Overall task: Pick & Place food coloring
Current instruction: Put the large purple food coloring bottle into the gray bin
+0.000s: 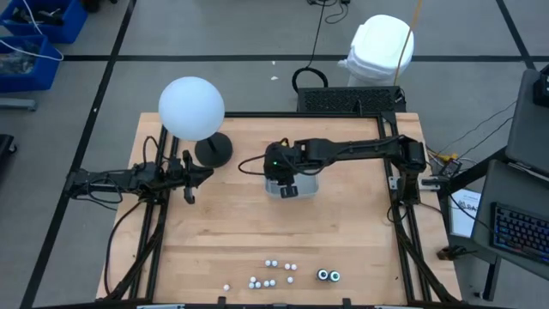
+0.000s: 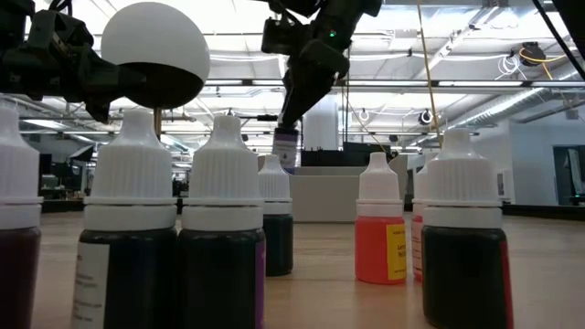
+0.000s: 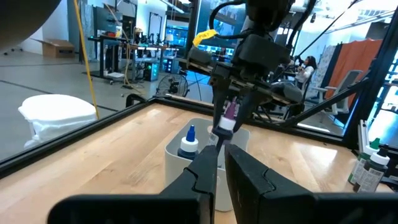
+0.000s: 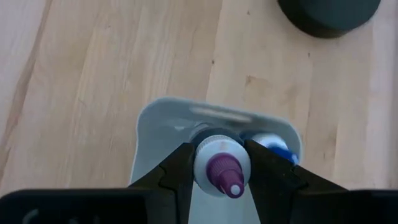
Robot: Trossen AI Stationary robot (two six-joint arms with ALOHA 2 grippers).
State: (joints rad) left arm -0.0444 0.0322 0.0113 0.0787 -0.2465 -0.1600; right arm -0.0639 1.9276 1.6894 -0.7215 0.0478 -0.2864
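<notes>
The placing step is in hand: the right hand (image 4: 217, 177) grips a purple-tipped bottle (image 4: 222, 165) between its two fingers, directly above the clear tray (image 4: 163, 134) in the middle of the surface (image 1: 223, 223). In the right wrist view a blue-tipped bottle (image 4: 273, 144) already stands inside the tray, just beside the held one. The left wrist view shows the held bottle (image 3: 229, 117) upright with its tip pointing up, over the tray's (image 3: 175, 149) open top.

Judging from this, the next move calls for lowering the bottle into the free space next to the blue-tipped one (image 3: 188, 143) without knocking it, then letting go and lifting clear.

The left hand (image 1: 190, 182) waits at the left side of the surface near the lamp base (image 1: 213, 150), its fingers closed on nothing.

The rest of the food coloring sits near the front edge: small white-capped bottles (image 1: 273, 273) in a loose cluster and two dark jars (image 1: 328, 275) beside them.

Hard to make out: in the high view the right arm covers most of the tray, so its contents cannot be counted there. In the low view the near bottles (image 2: 135, 238) block the surface behind them, and whether the held bottle touches the tray wall cannot be told
</notes>
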